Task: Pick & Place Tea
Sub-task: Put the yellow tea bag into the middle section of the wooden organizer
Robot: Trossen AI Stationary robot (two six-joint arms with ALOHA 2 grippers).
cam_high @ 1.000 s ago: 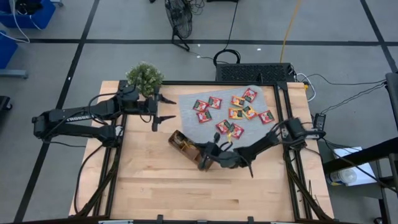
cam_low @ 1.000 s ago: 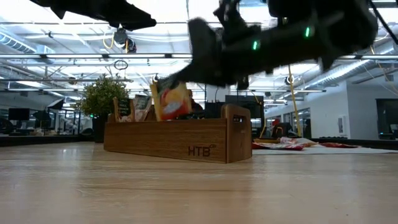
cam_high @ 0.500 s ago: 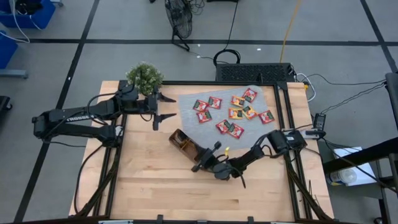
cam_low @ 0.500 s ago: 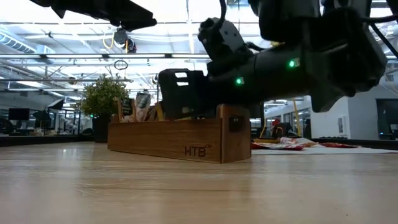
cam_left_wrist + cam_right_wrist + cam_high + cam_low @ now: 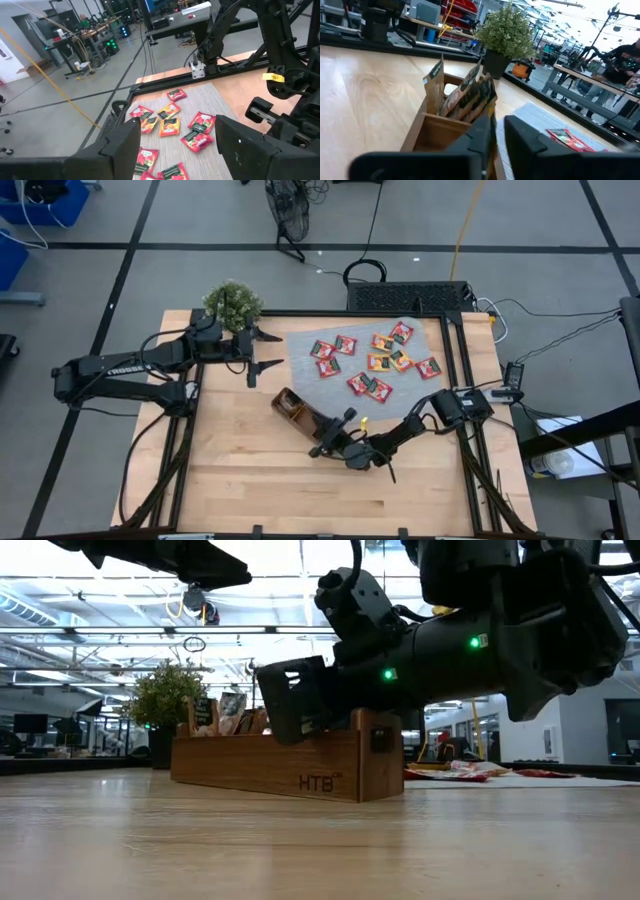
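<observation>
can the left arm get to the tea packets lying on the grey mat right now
Probably yes. The left gripper hangs open just beside the grey mat, nothing stands between it and the tea packets, and the right gripper is at the tray.

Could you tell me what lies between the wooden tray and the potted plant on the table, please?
In the high view, the left gripper hangs open between the wooden tray and the potted plant; below it only bare tabletop shows.

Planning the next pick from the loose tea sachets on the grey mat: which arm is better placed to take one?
Probably the left. The left gripper hangs open beside the mat's edge, facing the sachets. The right gripper sits low at the wooden tray, pointing away from them.
</observation>
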